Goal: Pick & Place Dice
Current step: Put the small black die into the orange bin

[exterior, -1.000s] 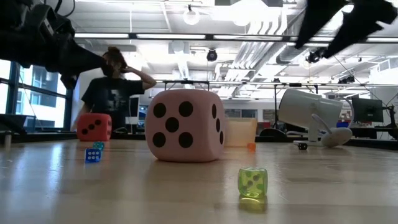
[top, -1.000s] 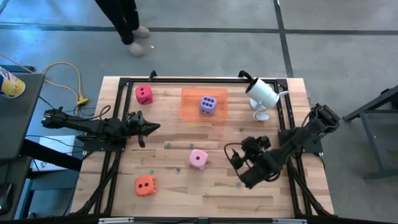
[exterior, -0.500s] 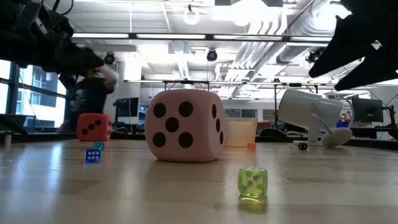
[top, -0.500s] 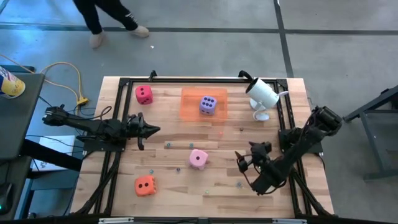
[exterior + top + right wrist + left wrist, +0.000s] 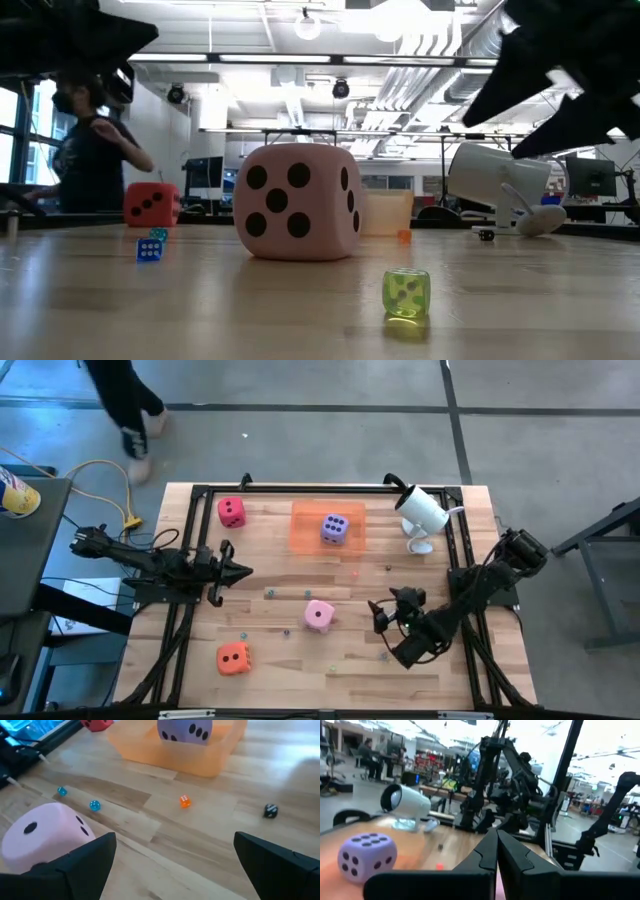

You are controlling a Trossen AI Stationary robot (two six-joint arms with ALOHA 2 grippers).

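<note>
The light pink die stands on the table's middle; it is also large in the low view and close in the right wrist view. My right gripper hovers open just right of it, touching nothing. The purple die sits inside the translucent orange tray. The red-magenta die rests near the far left corner and the orange die near the near left corner. My left gripper is shut, off the table, at the left side.
A white device on a stand sits at the far right. Several tiny dice lie scattered on the wood, among them a green one, a blue one and an orange one. A person walks beyond the table's far left.
My right gripper drew back a little toward the near right edge, then came back toward the pink die, staying open. My left arm shifted slightly. The person beyond the table walked to the left. No die has moved.
</note>
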